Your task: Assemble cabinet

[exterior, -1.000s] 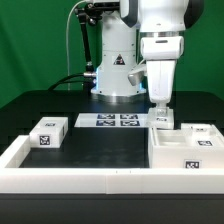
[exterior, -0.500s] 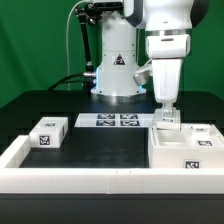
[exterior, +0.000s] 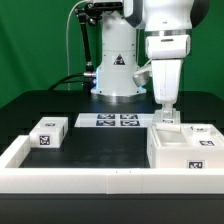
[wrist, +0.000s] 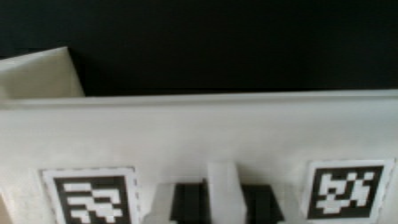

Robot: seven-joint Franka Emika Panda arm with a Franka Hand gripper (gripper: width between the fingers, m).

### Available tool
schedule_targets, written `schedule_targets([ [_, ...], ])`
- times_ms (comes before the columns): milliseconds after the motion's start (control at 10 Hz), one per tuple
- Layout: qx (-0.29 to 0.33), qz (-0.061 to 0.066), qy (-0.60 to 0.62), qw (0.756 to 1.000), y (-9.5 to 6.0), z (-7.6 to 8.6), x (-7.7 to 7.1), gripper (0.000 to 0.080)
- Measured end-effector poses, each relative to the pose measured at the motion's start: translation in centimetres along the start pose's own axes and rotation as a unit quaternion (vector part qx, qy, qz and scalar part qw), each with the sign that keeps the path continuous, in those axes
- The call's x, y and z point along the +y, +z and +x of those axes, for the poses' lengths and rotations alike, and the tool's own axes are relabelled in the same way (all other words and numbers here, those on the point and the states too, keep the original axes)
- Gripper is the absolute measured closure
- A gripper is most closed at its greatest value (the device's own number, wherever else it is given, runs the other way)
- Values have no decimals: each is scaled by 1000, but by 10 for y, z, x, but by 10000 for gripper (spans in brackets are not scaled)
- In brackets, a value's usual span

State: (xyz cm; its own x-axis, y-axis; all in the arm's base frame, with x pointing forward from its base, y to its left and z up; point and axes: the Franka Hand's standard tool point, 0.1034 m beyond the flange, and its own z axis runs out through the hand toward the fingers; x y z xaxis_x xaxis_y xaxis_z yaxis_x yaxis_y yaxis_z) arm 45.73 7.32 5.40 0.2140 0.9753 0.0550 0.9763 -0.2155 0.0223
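Cabinet (exterior: 172,150): white boxy body, at the exterior view's right; loose panel (exterior: 48,133) well apart. Gripper (exterior: 167,117): jaws straddle the rear wall; whether clamped, cannot tell. Risk: an off-centre pinch would probably tilt or drag the body.

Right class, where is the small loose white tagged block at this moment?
In the exterior view, the small white tagged block sits on that view's left, just left of the marker board, well apart from the cabinet body.
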Motion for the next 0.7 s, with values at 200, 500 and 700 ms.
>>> schedule_targets([
  [200, 0, 0, -2, 1000, 1, 1, 2, 729],
  [500, 2, -2, -2, 1000, 1, 1, 2, 729],
  [700, 2, -2, -2, 1000, 1, 1, 2, 729],
])
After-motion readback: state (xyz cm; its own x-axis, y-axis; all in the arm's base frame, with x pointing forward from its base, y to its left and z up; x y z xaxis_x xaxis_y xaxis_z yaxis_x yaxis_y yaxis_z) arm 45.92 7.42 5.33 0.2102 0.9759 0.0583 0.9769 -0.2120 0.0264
